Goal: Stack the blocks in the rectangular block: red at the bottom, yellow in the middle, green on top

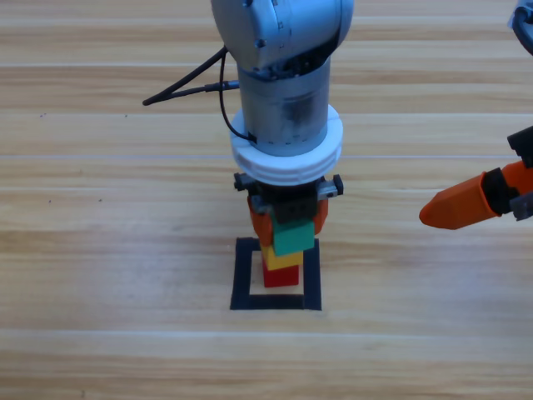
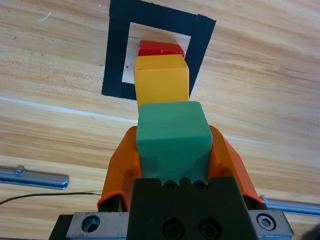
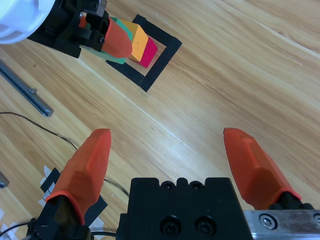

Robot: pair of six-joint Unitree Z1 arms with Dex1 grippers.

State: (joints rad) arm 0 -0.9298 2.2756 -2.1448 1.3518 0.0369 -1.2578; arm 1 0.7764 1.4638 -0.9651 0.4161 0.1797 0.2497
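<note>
Squarely over the rectangular block (image 1: 245,283): left tool (image 1: 289,223), jaws closed on green cube (image 1: 294,237); green held just above yellow cube (image 1: 281,258), yellow atop red cube (image 1: 281,276); red at the bottom, inside the tape frame on the wooden tabletop (image 1: 100,250). Well off to the right of the frame: right tool (image 1: 462,204), jaws spread wide, holding nothing, waiting near the tabletop's edge.

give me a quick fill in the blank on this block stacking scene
1. The left gripper is shut on the ____ cube.
2. The yellow cube sits on the ____ cube.
3. The stack stands inside the black ____ outline.
4. The right gripper waits at the side with its fingers ____.

Missing words: green; red; tape; open
</note>
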